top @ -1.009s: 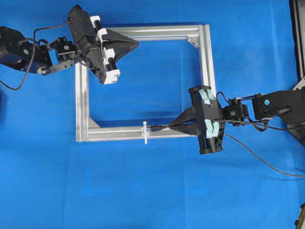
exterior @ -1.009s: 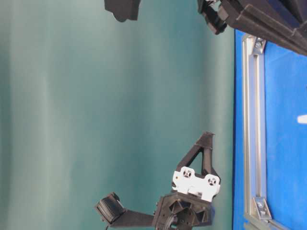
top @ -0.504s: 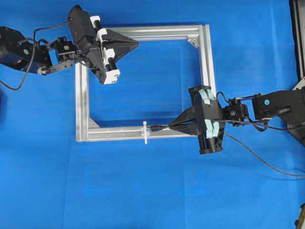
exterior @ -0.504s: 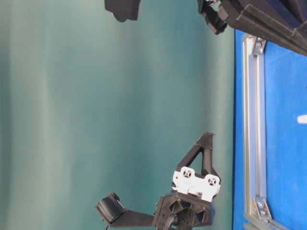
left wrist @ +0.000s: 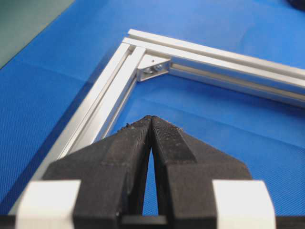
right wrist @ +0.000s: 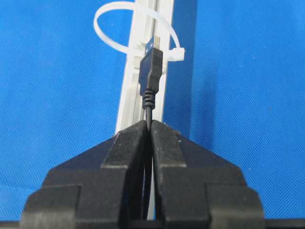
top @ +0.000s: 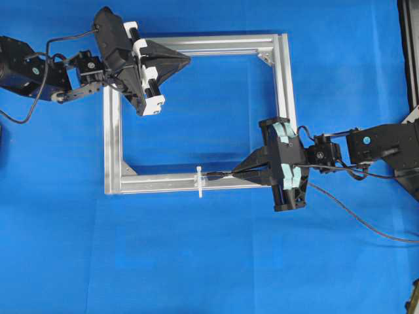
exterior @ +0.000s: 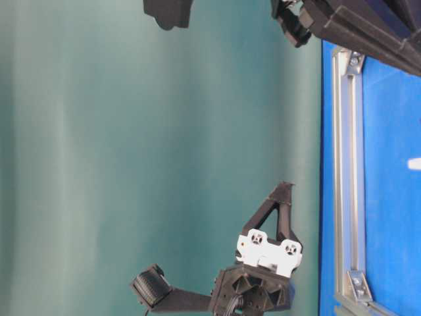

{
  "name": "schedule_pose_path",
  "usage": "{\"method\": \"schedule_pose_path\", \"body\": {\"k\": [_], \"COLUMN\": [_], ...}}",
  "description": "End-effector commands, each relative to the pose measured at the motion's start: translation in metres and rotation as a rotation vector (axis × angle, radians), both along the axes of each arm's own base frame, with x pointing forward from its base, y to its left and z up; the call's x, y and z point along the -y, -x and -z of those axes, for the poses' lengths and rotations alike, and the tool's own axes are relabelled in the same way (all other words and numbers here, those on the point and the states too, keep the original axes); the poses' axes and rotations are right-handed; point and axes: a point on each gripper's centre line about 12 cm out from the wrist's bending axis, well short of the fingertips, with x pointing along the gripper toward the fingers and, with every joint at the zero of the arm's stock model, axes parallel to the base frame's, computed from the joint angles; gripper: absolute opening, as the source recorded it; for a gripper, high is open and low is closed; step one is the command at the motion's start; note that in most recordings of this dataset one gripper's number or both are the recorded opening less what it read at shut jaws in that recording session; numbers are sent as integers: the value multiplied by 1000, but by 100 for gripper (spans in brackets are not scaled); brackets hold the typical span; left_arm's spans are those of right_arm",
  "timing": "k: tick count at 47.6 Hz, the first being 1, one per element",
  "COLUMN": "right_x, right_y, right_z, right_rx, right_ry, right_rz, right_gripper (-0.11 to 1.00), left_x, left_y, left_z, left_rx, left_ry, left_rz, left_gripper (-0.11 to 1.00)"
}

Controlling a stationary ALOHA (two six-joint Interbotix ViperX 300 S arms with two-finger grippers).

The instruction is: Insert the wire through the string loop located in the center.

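Plug (right wrist: 151, 62) right at the mouth of the white loop (right wrist: 125, 27) on the frame's near rail (top: 163, 181), wire (top: 357, 219) clamped in the right hand (right wrist: 147, 125) just behind it. Left hand (left wrist: 151, 121) is clenched on nothing over the far corner. Risk: the plug sits toward the loop's right edge and could catch the tie's head, or the short wire stub could bend and slide past.
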Motion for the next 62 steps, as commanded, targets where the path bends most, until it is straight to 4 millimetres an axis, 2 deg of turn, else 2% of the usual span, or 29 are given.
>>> {"method": "schedule_pose_path", "body": {"k": [1, 17, 43, 62], "right_x": [0, -1, -7, -8], "right_y": [-3, -10, -53, -55], "right_z": [-10, -13, -10, -8], "right_rx": [40, 56, 75, 69], "right_ry": [-5, -6, -7, -7], "right_rz": [3, -2, -6, -6], "right_gripper": [-2, -2, -2, -2], "left_x": [-1, -1, -1, -1], "left_y": [-1, -1, -1, -1], "left_z": [-14, -14, -14, -14], "left_rx": [39, 39, 39, 38], "left_ry": [-15, -13, -15, -16], "left_rz": [1, 0, 1, 0], "left_gripper": [0, 0, 0, 0]}}
